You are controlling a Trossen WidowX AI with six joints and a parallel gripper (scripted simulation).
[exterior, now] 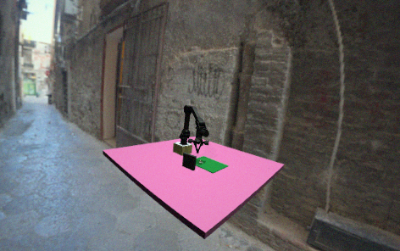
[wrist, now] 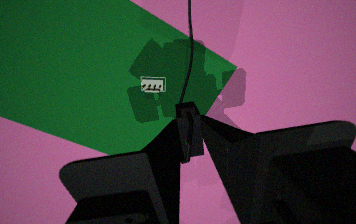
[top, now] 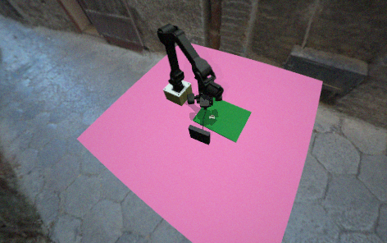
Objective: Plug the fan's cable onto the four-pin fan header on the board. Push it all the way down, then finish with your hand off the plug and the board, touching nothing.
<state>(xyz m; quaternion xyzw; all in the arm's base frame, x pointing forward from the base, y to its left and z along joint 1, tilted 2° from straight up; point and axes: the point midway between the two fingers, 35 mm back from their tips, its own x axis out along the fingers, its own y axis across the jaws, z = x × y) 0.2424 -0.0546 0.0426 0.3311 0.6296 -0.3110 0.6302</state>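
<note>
So the black plug [wrist: 189, 131] is pinched between the gripper's [top: 203, 110] [exterior: 197, 151] [wrist: 190, 137] two fingertips, up off the board, with one thin cable [top: 202, 119] [wrist: 191, 55] running from it. There's one white four-pin header [top: 211, 116] [exterior: 201, 161] [wrist: 153, 84] on the one green board [top: 235, 123] [exterior: 213, 164] [wrist: 65, 75], apart from the plug. One black fan [top: 199, 135] [exterior: 189, 161] stands beside the board. Wrist view cuts the fan off, and in the exterior view the plug's too small to make out.

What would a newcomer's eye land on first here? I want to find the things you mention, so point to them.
Probably the bright pink tabletop [top: 246, 172] [exterior: 199, 191] [wrist: 40, 150], with the green board [top: 234, 123] [exterior: 213, 165] [wrist: 50, 80] lying flat on it. Next, the black arm [top: 193, 55] [exterior: 186, 120] arching above, its jaws shut on the dark plug [wrist: 190, 135], off the white header [top: 211, 116] [wrist: 153, 84].
</note>
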